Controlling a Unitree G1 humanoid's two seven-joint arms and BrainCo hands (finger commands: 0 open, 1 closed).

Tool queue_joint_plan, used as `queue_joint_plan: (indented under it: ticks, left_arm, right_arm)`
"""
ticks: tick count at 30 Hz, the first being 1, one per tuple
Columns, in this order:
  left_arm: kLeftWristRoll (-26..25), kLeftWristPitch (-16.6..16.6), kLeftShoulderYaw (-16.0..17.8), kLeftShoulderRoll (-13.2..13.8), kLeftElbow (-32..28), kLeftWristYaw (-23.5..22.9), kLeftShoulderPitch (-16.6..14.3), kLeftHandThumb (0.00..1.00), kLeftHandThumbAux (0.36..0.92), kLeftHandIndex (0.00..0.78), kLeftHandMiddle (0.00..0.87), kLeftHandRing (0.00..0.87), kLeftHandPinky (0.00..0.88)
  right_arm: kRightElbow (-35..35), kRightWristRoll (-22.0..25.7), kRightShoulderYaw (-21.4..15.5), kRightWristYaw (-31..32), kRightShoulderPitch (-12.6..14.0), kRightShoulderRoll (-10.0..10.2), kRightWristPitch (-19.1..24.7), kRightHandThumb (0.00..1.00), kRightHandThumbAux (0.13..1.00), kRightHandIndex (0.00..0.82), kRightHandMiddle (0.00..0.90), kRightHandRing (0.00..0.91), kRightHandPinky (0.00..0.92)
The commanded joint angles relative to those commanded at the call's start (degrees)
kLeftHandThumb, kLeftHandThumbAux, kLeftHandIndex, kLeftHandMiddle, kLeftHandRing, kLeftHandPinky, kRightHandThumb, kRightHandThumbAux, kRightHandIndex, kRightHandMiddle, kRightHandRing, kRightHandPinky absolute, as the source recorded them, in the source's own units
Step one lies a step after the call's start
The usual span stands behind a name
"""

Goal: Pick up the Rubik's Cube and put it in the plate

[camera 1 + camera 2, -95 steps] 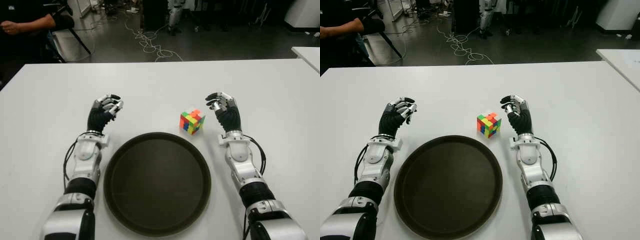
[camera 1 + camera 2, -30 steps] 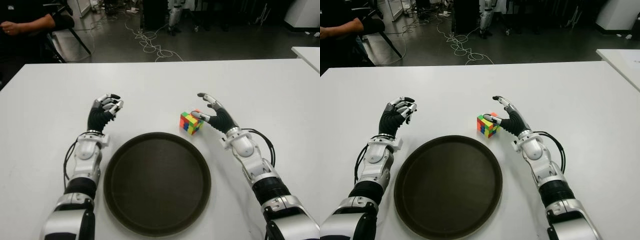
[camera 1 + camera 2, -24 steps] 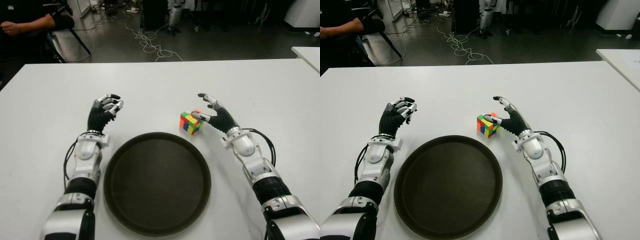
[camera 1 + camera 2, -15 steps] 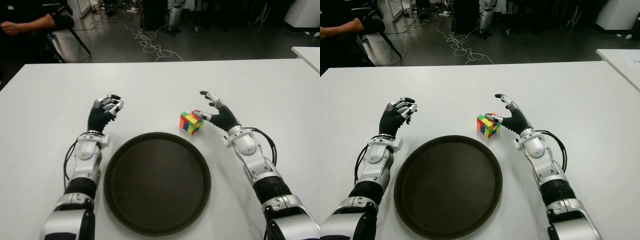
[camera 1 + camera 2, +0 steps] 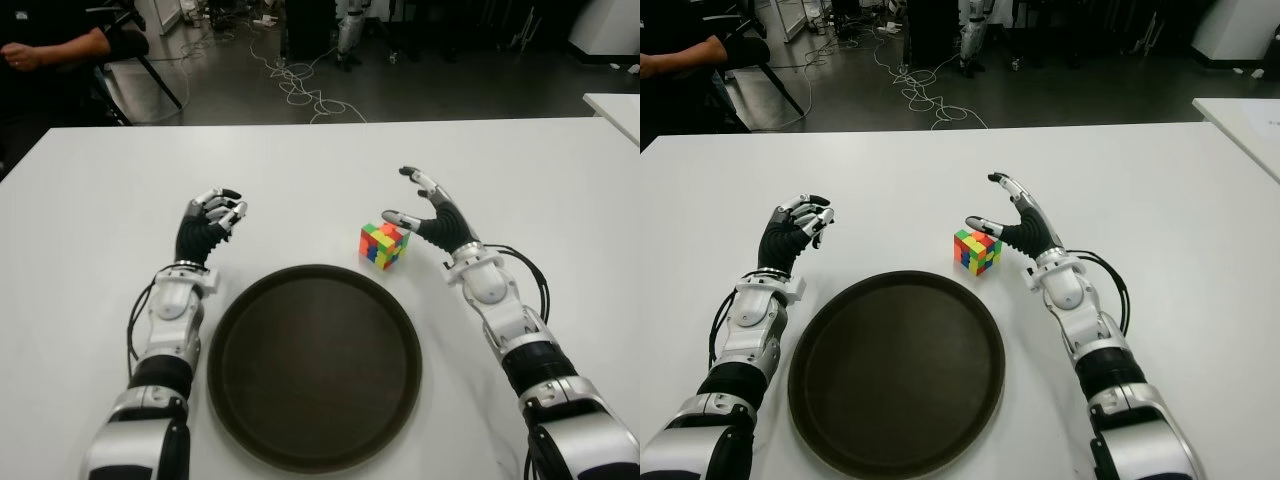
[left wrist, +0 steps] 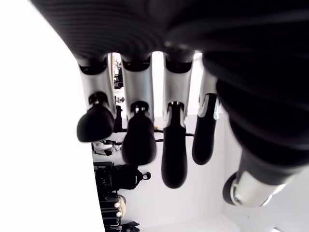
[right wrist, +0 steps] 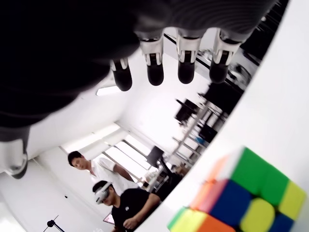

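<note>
Hovering just right of the Rubik's Cube [image 5: 384,243], the right hand [image 5: 432,215] has its fingers spread, holding nothing.

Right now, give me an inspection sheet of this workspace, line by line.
Surface: white table.
Job's things: Rubik's Cube on the table, just beyond the empty dark round plate.
Clutter: nothing seen.
Hands: right hand open beside the cube, not gripping; left hand curled, empty, left of the plate.
Cables: black wires along the right forearm; loose cords on the floor.
Surroundings: seated person's arm far left; second table far right.
</note>
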Motion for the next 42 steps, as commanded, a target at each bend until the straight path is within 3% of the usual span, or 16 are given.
queue_joint_plan:
  ticks: [12,16,20,25,42]
  left_arm:
    - [-0.1,0.0,0.0,-0.1,-0.8,0.3,0.6,0.844,0.662,0.415,0.580,0.744,0.779]
    - [-0.4,-0.2,0.1,-0.1,-1.2,-0.1,0.9,0.844,0.662,0.414,0.579,0.740,0.774]
    - [-0.1,-0.1,-0.2,0.1,-1.3,-0.2,1.1,0.843,0.662,0.413,0.578,0.738,0.772]
    - [0.0,-0.2,-0.3,0.2,-1.5,-0.4,1.2,0.844,0.662,0.414,0.581,0.740,0.775]
    - [-0.6,-0.3,0.0,-0.1,-1.8,-1.3,1.3,0.844,0.662,0.414,0.575,0.741,0.780]
  right_arm:
    - [-1.4,-5.8,3.4,-5.9,-0.1,0.1,-0.4,0.103,0.457,0.000,0.000,0.000,0.087]
    - [-1.1,-9.4,5.0,-9.9,-0.1,-0.3,-1.3,0.110,0.461,0.000,0.000,0.000,0.077]
    - [-0.1,-15.7,7.4,-18.2,-0.6,-1.4,-3.0,0.126,0.473,0.000,0.000,0.000,0.056]
    - [1.1,-19.8,9.4,-22.8,-1.3,-2.2,-2.8,0.140,0.483,0.000,0.000,0.000,0.037]
    - [5.5,-22.4,12.8,-27.0,-3.2,-3.0,-1.7,0.175,0.498,0.000,0.000,0.000,0.056]
